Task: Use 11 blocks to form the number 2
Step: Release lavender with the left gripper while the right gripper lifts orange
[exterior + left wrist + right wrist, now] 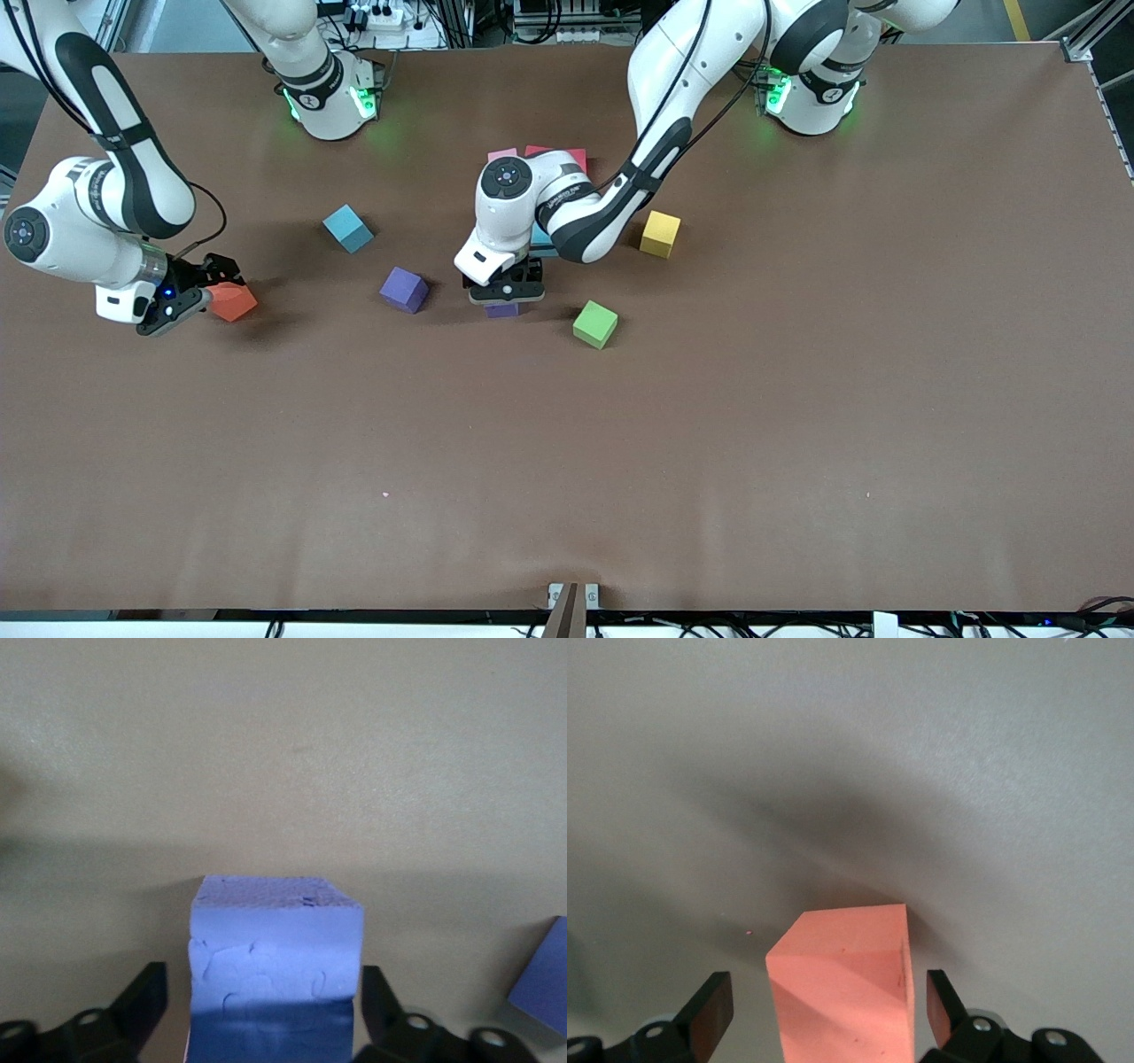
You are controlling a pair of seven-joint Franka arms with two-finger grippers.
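Left wrist view shows the left gripper jaws wide beside a placed purple block, near the green block; right gripper jaws wide astride the orange block, likely next to grasp

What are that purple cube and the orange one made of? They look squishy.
Purple cube: probably foam, matte; its top is finely pitted and its side shows shallow dents. Orange cube: likely the same foam, with a dull, shineless face and soft edges. Neither reflects light, so hard plastic seems unlikely.

Bare table lies nearer the camera; loose purple and green blocks flank the left tool.
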